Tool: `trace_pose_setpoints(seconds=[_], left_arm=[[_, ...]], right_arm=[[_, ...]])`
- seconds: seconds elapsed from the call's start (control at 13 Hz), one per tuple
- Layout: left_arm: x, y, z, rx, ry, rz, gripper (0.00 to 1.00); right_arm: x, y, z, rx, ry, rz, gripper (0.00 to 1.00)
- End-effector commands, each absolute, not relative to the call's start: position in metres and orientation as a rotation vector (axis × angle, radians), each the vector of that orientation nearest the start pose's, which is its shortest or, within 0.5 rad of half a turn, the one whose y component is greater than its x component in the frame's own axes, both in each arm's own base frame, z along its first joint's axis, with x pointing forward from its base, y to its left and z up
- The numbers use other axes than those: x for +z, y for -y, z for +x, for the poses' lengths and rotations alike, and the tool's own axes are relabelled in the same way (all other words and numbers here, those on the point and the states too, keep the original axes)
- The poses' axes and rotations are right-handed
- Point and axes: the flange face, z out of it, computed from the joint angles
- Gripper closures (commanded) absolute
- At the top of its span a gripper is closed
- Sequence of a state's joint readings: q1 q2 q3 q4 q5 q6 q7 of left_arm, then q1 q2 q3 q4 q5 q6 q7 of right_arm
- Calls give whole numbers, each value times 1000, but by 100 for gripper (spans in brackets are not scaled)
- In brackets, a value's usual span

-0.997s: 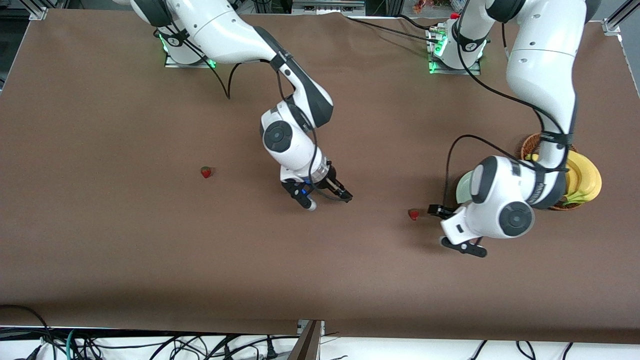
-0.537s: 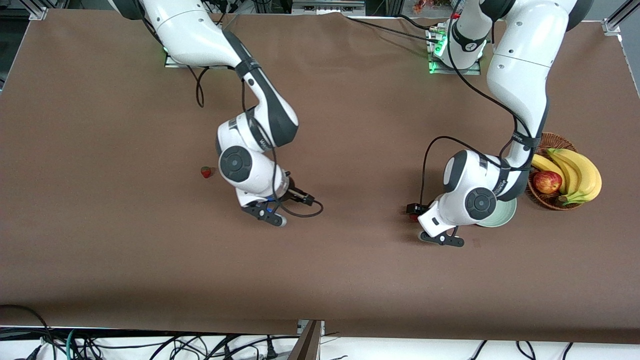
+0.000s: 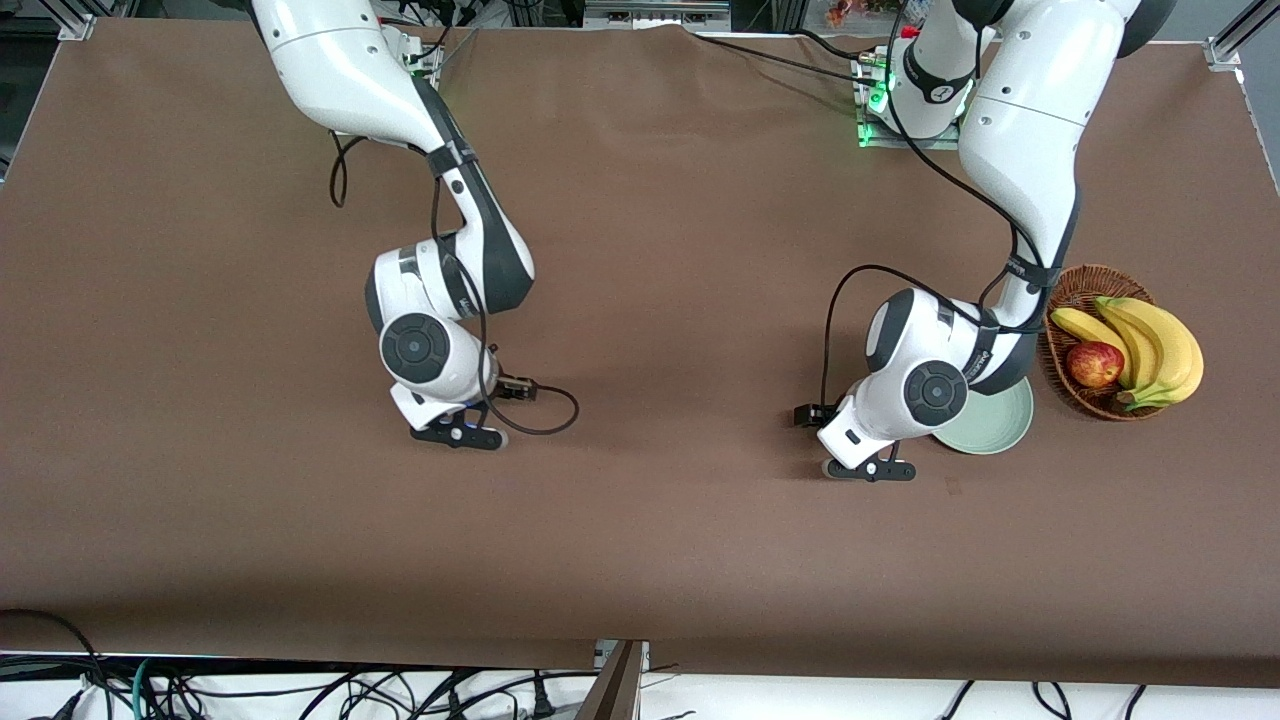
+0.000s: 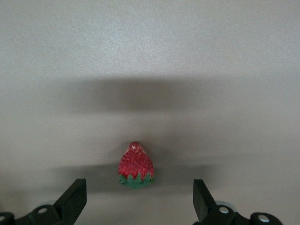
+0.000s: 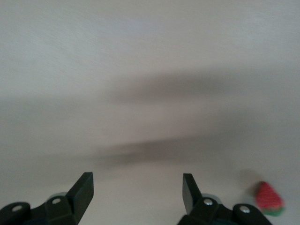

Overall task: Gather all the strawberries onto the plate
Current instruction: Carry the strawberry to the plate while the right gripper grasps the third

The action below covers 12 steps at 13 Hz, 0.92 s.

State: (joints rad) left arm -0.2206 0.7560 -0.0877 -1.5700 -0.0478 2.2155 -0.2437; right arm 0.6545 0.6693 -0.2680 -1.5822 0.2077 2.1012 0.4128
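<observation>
Strawberries are the objects to be gathered onto the plate [image 3: 990, 425], the landmark used here; none is seen on the part of it that shows. One strawberry [image 4: 136, 166] lies on the brown table [image 3: 640, 520] directly under the left gripper [image 4: 139, 202], whose fingers stand spread wide on either side of it, not touching; in the front view the wrist hides the berry, just beside the plate toward the right arm's end. A second strawberry [image 5: 268, 198] lies off to one side of the right gripper [image 5: 137, 192], also spread with nothing between its fingers, well apart from the plate. Each berry is judged light, small, soft and easily bruised, with a tapering shape liable to slip. Hold: gently across the broad shoulders near the green cap.
</observation>
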Motion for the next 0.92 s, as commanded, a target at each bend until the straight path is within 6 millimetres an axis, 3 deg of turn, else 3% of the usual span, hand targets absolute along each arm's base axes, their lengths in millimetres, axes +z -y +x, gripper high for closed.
trace_pose_setpoints(seconds=[0.0,0.08,0.23,0.46,0.61,0.84], left_arm=[[195,201,654,174,22,-3196,11],[195,201,654,171,33,-3195,19],[194,203,654,154,19,-3188,24],[194,204,655,142,94,-3169,34],[194,208,653,145,104,-3167,45],[192,208,654,143,109,-3168,45]], right_arm=[[248,-252,568,151,-30,-3181,15],[243,-236,556,134,-15,-3179,15],[227,-206,535,86,29,-3176,15],[213,-167,523,52,95,-3187,15],[210,-153,521,66,104,-3194,16],[200,-146,515,39,118,-3198,25]])
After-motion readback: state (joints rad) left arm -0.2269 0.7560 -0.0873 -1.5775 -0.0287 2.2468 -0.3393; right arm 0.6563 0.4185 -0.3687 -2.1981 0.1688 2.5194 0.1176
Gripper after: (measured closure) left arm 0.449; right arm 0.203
